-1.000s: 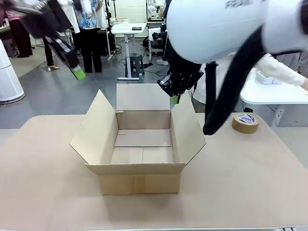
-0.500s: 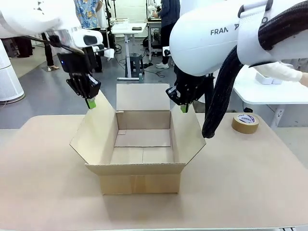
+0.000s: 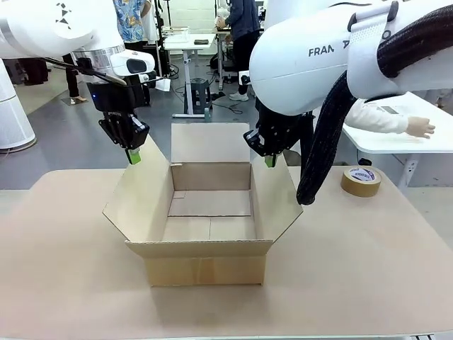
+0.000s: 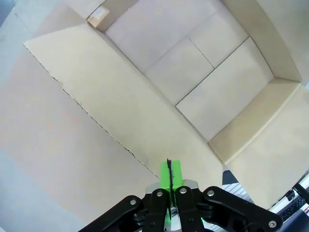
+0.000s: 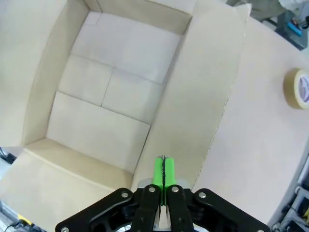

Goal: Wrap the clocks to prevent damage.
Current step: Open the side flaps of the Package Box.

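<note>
Front view: left pincer [image 3: 133, 157] and right pincer [image 3: 270, 161] closed tight, holding nothing, poised over the side flaps of the box [image 3: 205, 270] below, probably to keep it spread.
Left wrist view: pads [image 4: 164, 175] pressed together, bare box floor ahead.
Right wrist view: the same.
Place of the clocks: cannot tell.
</note>
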Action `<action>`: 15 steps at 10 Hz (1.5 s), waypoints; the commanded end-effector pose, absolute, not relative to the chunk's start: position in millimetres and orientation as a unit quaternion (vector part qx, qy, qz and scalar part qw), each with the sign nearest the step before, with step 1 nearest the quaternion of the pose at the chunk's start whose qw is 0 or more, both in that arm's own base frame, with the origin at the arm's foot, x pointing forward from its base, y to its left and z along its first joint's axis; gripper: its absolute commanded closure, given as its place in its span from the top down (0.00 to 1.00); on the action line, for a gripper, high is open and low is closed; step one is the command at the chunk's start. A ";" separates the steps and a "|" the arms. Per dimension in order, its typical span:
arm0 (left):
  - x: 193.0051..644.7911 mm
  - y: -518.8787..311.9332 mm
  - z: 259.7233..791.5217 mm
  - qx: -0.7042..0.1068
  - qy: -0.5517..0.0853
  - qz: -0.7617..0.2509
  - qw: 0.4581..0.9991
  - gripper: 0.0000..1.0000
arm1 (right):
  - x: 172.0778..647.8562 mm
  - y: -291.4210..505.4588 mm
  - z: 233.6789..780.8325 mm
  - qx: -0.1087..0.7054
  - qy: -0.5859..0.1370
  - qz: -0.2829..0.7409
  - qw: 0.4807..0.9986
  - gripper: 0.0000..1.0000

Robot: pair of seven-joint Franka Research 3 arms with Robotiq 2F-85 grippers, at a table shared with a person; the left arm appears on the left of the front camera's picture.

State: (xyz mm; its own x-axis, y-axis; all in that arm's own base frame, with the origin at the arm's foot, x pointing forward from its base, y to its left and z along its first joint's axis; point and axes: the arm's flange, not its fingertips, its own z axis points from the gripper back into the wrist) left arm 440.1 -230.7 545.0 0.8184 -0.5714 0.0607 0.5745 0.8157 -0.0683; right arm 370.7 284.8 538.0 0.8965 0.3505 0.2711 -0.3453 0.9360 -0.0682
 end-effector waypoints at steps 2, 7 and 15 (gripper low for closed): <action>450.4 -234.4 522.0 -0.030 -0.036 -0.254 0.966 0.00 | 373.7 280.1 506.3 -0.063 -0.149 0.122 0.979 0.01; 454.1 -239.3 467.2 0.008 -0.073 -0.178 0.981 0.00 | 390.1 266.5 454.2 0.003 -0.160 0.087 0.983 0.01; 459.4 -216.0 407.4 0.029 -0.034 -0.144 0.989 0.00 | 391.1 237.1 390.9 -0.055 -0.146 0.061 0.986 0.01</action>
State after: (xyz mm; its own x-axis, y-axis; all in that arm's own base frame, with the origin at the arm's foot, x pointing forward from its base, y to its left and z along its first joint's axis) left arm 460.0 -219.1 414.5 0.9421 -0.3328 0.0404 0.3311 0.9426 0.0432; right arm 390.2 235.9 400.5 0.9532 0.1601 0.2566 -0.1366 0.9848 -0.1069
